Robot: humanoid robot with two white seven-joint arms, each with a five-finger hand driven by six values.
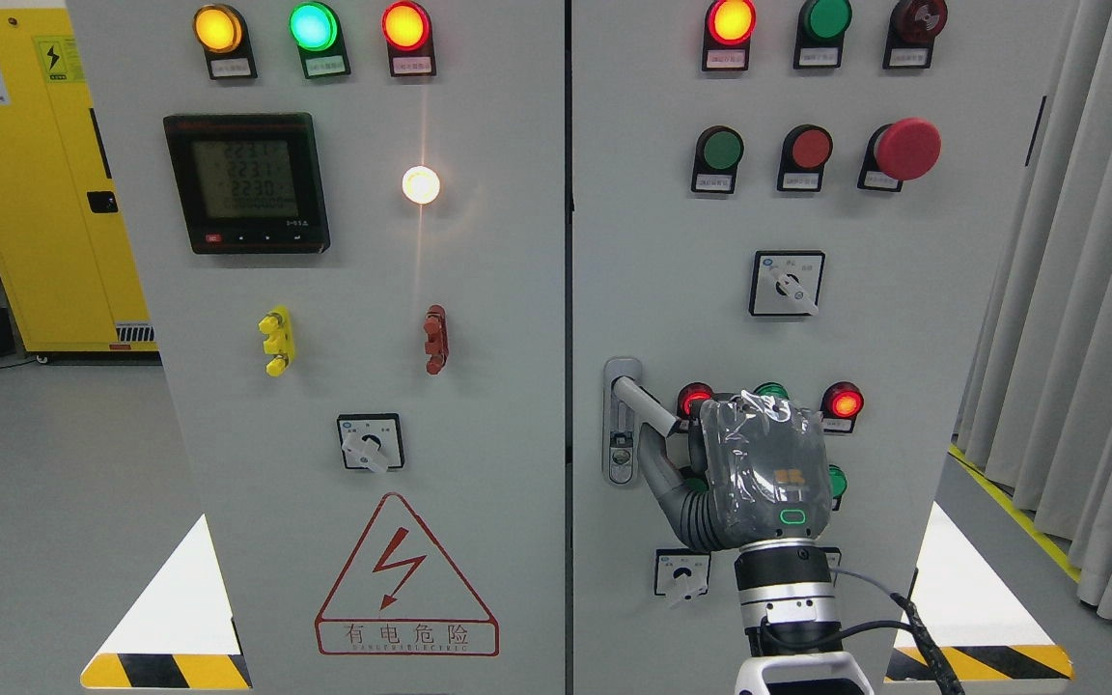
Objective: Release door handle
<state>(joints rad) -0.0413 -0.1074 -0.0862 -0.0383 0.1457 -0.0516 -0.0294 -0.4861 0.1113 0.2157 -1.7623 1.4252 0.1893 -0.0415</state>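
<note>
Closest in, one robot arm comes up from the bottom edge right of middle, so that's the right hand [759, 473], grey shell wrapped in clear plastic. Only one hand in view. Its thumb [677, 502] curls toward the door handle [648, 410], and the other fingers are hidden behind the palm, so it looks like it's wrapped around the lever, but I can't fully confirm contact from this angle.

The handle itself is a grey metal lever swung out and down to the right from its oval plate [622, 425], at the left edge of the right cabinet door [903, 290], about mid-height.

Right door: the hand covers part of a cluster of small lamps, two red ones clearly lit, two green ones half-hidden. Three rotary switches, the lower right one mostly blocked by the wrist. Up top: three indicator lamps, two push buttons, one red mushroom stop button [907, 149].

Left door [479, 386]: four lit lamps, one digital meter [247, 183], one rotary switch, one warning triangle.

Far left, a yellow cabinet [35, 193], cut off.
</note>
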